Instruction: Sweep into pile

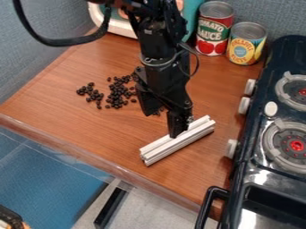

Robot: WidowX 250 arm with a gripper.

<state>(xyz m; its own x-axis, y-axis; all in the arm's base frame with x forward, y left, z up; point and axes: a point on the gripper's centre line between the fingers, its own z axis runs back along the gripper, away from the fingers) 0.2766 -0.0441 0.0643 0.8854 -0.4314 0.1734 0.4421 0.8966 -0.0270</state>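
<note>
Over the right half of the wooden counter hangs my black gripper [179, 127], its tip at the middle of a white grooved bar [177, 141]. The bar lies slantwise, its lower left end towards the counter's front edge. The bar is not gripped. Dark beans [118, 93] are scattered left of the arm, with a small looser group at their left side. A few more show just behind the gripper, and the arm hides part of that area.
Two cans, one of tomato sauce [214, 29] and one of pineapple [245, 44], stand at the back. A toy stove [272, 112] with knobs borders the counter [90, 129] on the right. A teal and white object [122, 24] stands behind the arm.
</note>
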